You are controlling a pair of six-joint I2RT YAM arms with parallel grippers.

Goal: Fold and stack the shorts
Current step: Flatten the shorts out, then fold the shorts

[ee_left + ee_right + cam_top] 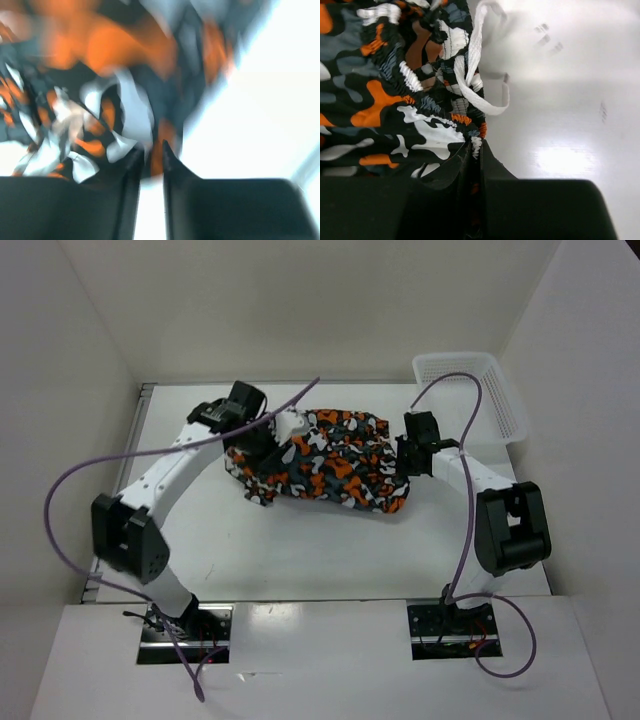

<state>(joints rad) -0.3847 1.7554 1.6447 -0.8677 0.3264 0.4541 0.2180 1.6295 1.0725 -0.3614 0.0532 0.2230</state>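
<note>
The shorts (330,470), printed in orange, white, black and grey blotches, lie bunched in the middle of the table. My left gripper (262,445) is at their left end. In the blurred left wrist view its jaws (152,152) are nearly together, with no cloth between them. At the right end of the shorts my right gripper (403,456) is shut on the gathered elastic waistband (470,120), with the edge caught between its jaws (476,145). The white drawstring (475,65) loops loose just beyond the fingertips.
A white plastic lattice basket (470,390) stands at the back right corner of the table. White walls enclose the table at the left, back and right. Purple cables arc over both arms.
</note>
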